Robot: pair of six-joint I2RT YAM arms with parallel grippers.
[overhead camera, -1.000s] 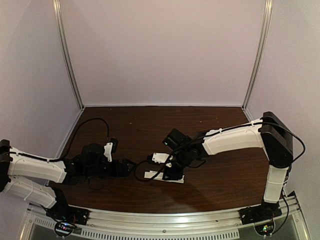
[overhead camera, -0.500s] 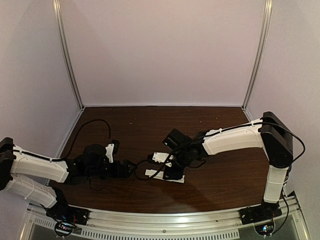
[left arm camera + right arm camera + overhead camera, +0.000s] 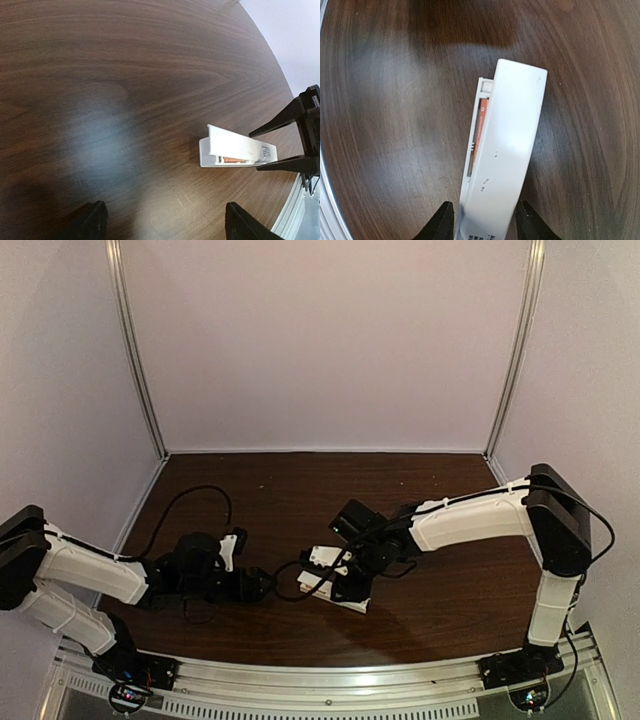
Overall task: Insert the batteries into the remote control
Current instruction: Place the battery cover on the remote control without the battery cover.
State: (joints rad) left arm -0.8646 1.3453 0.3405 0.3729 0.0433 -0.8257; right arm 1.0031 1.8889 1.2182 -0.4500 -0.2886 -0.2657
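Your right gripper (image 3: 484,217) straddles one end of the remote control (image 3: 207,152), with a finger close against each long side. Whether it is pinching or only bracketing, the views do not tell. The remote lies flat on the dark wood table (image 3: 125,75). A flat white panel (image 3: 515,140), the battery cover by the look of it, rests on top of the remote, shifted towards one long side. Along the remote's other long side the orange battery (image 3: 481,127) shows in the open strip of the bay. No blue battery is in sight; if it is loaded, the panel hides it. Your left gripper (image 3: 165,209) is released, jaws wide with nothing between them, low over the table off the remote's free end, near but not touching. The step in hand looks like squaring up the panel on top of the remote. Confirm both cells are in before pressing anything down. Hold the remote steady by its sides with the right gripper. Bring the left in from the free end and nudge the panel sideways until it lines up with the remote's edges, pushing gently so the remote does not skate.
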